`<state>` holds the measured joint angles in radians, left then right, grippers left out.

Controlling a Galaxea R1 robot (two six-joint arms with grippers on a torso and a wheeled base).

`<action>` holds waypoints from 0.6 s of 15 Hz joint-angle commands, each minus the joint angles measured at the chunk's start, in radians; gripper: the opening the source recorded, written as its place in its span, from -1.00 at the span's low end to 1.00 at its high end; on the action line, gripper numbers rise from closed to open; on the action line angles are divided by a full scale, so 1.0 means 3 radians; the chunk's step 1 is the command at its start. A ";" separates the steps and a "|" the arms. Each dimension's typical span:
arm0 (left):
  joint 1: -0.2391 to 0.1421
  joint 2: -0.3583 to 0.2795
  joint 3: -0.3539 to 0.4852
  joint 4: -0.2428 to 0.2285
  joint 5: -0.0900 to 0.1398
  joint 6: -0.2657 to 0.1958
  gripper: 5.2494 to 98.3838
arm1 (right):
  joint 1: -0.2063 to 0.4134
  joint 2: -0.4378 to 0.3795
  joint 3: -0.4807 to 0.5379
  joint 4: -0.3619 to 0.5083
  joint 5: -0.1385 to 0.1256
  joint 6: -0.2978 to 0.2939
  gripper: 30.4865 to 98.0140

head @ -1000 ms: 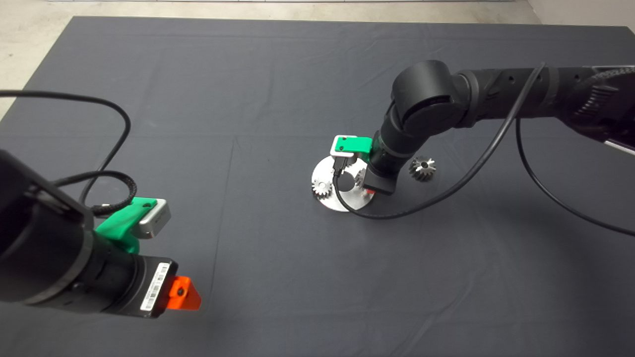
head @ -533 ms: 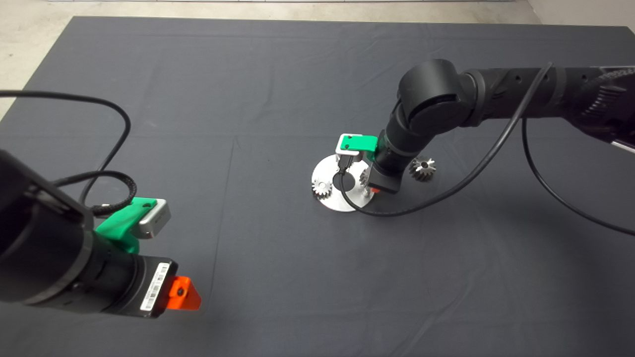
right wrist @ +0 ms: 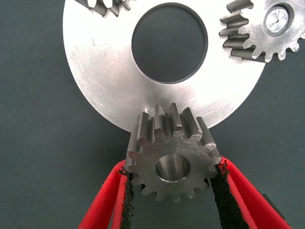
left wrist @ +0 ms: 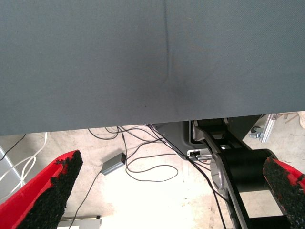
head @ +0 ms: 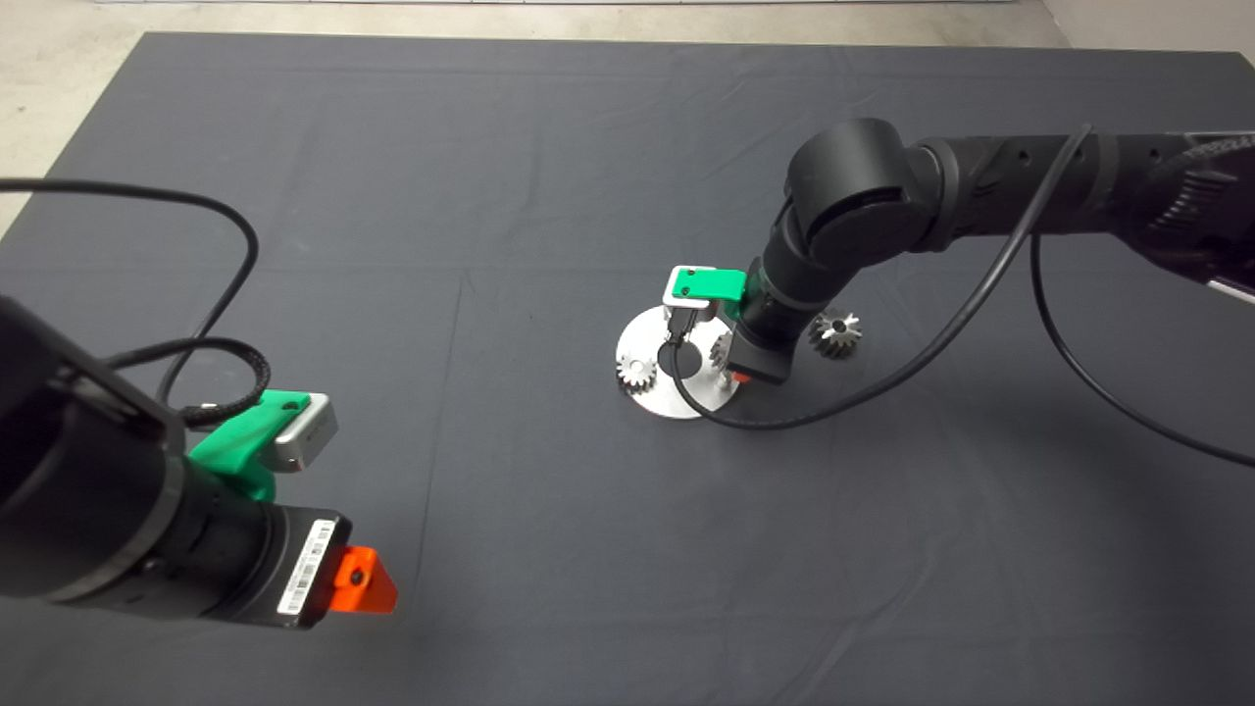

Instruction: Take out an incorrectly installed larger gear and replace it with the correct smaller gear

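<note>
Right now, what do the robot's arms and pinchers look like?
Both arms are thick, round and black, with black cables looping off them. The left gripper has orange-red jaws, a white barcode sticker on its black body and a green bracket with a silver camera box. The right gripper has red fingers lined with rough black pads, and the same green bracket with a silver box.

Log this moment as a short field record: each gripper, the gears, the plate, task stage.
right gripper: shut on the smaller gear, held over the edge of the round plate
left gripper: open, parked at the mat's near left, holding nothing
larger gear: lying on the mat beside the plate, off its post
other gears: one on a post, another partly in view at the plate's rim
stage: larger gear already off the plate; smaller gear not yet seated
</note>
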<state>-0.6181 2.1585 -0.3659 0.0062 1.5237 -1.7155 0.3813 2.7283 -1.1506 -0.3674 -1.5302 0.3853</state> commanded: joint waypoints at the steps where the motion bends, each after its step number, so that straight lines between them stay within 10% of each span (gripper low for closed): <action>1: -0.0016 -0.0003 0.0044 -0.0061 0.0034 0.0002 0.99 | 0.0048 0.0014 0.0042 -0.0074 -0.0426 -0.0016 -0.76; 9: -0.0016 -0.0003 0.0044 -0.0061 0.0034 0.0002 0.99 | 0.0023 0.0026 0.0037 -0.0074 -0.0426 -0.0012 -0.76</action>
<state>-0.6181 2.1585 -0.3655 0.0062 1.5239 -1.7158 0.3683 2.7291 -1.1498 -0.3674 -1.5306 0.3853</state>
